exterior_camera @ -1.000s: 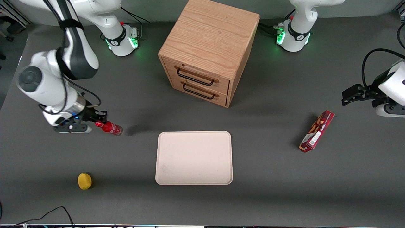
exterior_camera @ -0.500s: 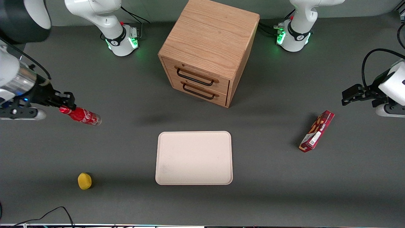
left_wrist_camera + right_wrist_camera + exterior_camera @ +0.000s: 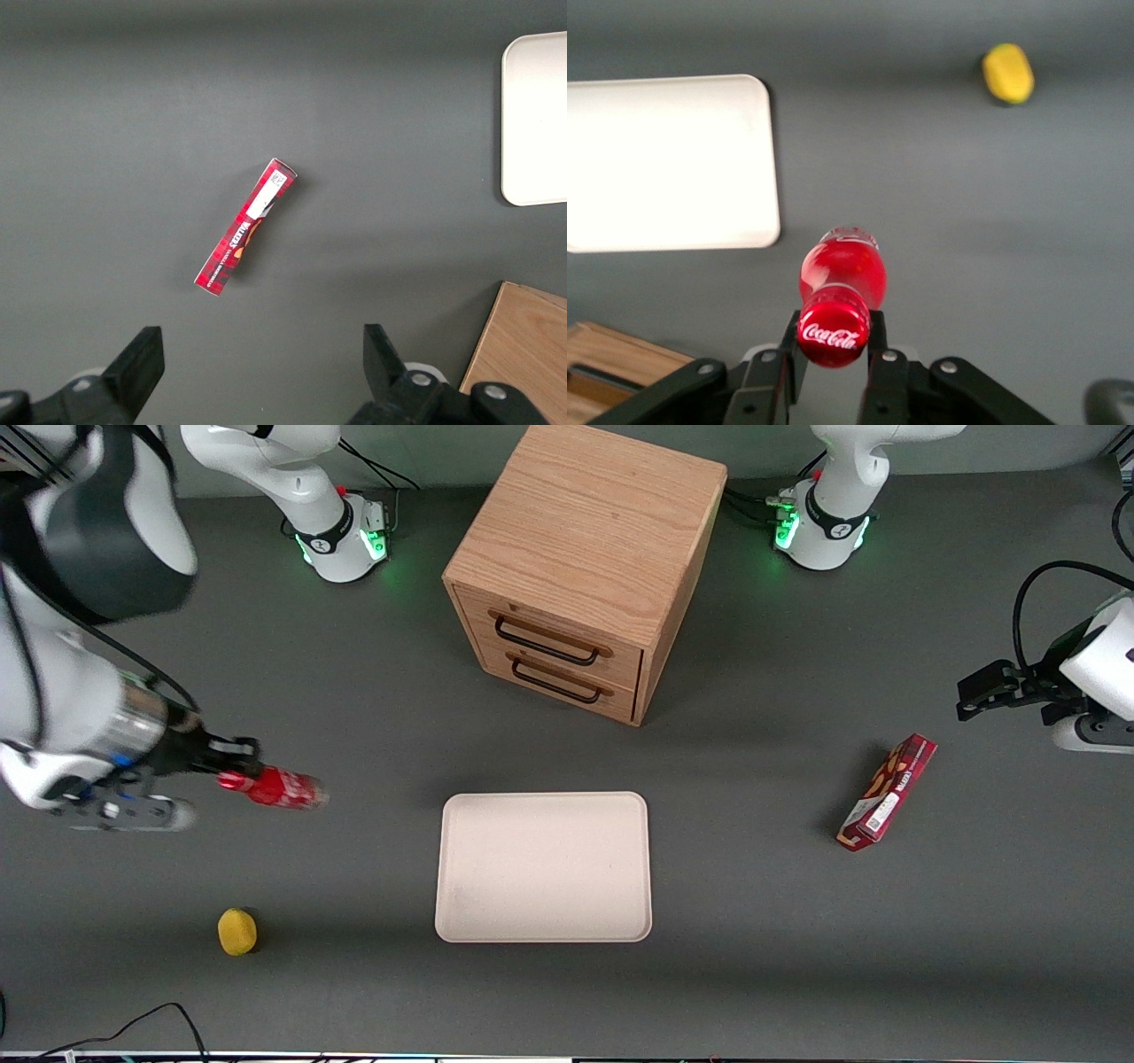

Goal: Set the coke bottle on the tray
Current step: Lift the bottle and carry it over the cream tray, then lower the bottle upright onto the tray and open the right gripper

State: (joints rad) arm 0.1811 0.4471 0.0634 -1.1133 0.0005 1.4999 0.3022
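Now higher up, the gripper clamps the coke bottle by its cap. It hangs above the table.

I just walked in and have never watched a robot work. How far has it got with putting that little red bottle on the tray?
Done: the gripper has picked up the coke bottle, its fingers closed at the red cap, and holds it above the table. In hand: the bottle hangs in the air toward the working arm's end of the table, not yet over the tray. Left: carry it over the tray, which has nothing on it, lower it and let go.
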